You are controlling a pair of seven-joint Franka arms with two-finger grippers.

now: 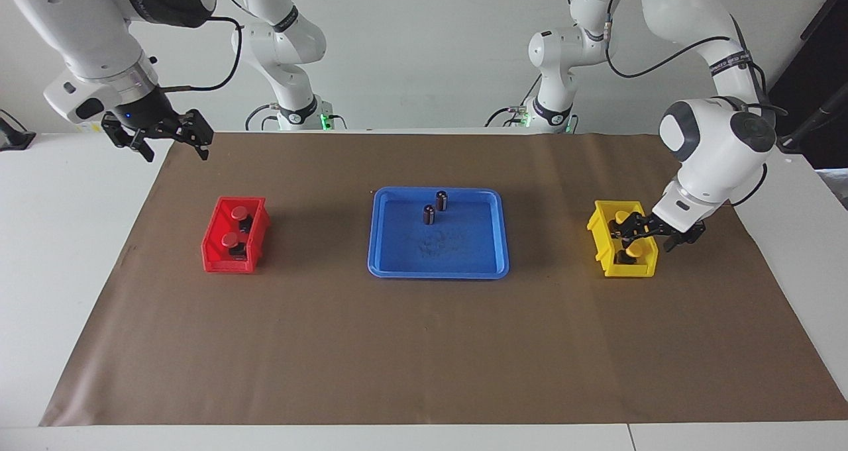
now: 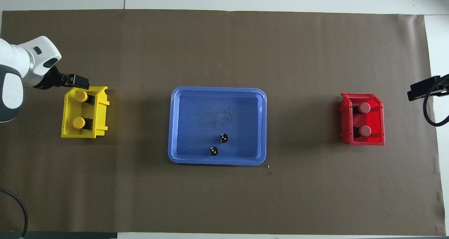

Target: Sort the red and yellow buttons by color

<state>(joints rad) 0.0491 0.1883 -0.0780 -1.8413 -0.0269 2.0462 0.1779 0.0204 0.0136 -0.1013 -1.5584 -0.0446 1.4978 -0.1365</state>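
Left gripper (image 1: 652, 234) hangs spread and empty over the yellow bin (image 1: 601, 239), both yellow buttons (image 1: 628, 249) lying inside. Right gripper (image 1: 162, 133) waits spread over the table's edge, well apart from the red bin (image 1: 212, 252) holding both red buttons (image 1: 231, 240).

From overhead, the left gripper (image 2: 75, 80) sits at the yellow bin's (image 2: 68, 132) rim, one yellow button (image 2: 81, 95) beneath. A sideways pull-out could catch that rim and tip the bin.

Brown mat (image 1: 424, 345) lies bare between blue tray (image 1: 438, 269) and each bin. Two dark cylinders (image 1: 434, 207) stand in the tray's part nearer the robots. Left gripper (image 1: 652, 232), fingers spread, hangs over the yellow bin (image 1: 599, 236).
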